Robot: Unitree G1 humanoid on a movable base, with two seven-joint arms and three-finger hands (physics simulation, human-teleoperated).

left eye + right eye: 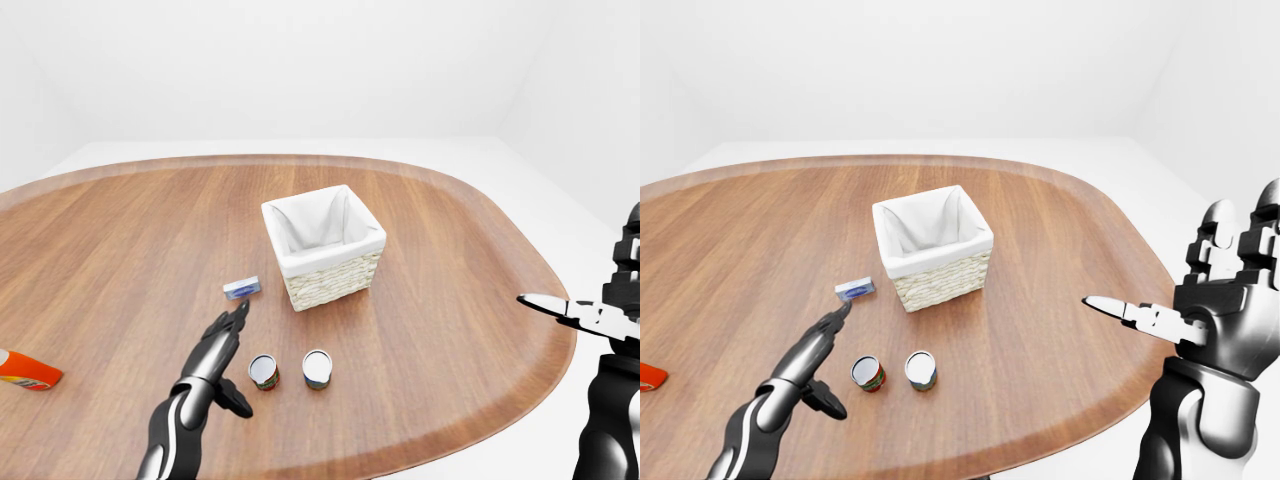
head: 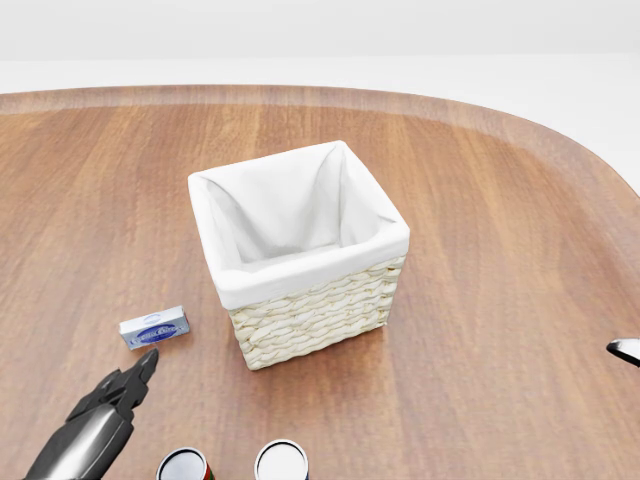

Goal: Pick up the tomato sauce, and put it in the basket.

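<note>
- Left robot hand [image 1: 222, 335] hovers open-fingered beside the red-labelled tomato sauce can [image 1: 264, 372] on the bench [image 1: 120, 240]; right robot hand [image 1: 1200, 300] is spread, idle.
- Risk: it could grab the blue can [image 1: 317, 369] just beside, or tip either before the basket [image 1: 322, 245].

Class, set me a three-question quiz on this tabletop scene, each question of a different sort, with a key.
1. True or false: the basket already holds a can.
2. Which hand reaches towards the two cans: A. left hand, B. right hand?
3. Fill in: the small blue box lies to the basket's ____ in the head view.

Key:
1. False. It is empty; the red can and the blue can stand on the table.
2. A.
3. Left.
</note>
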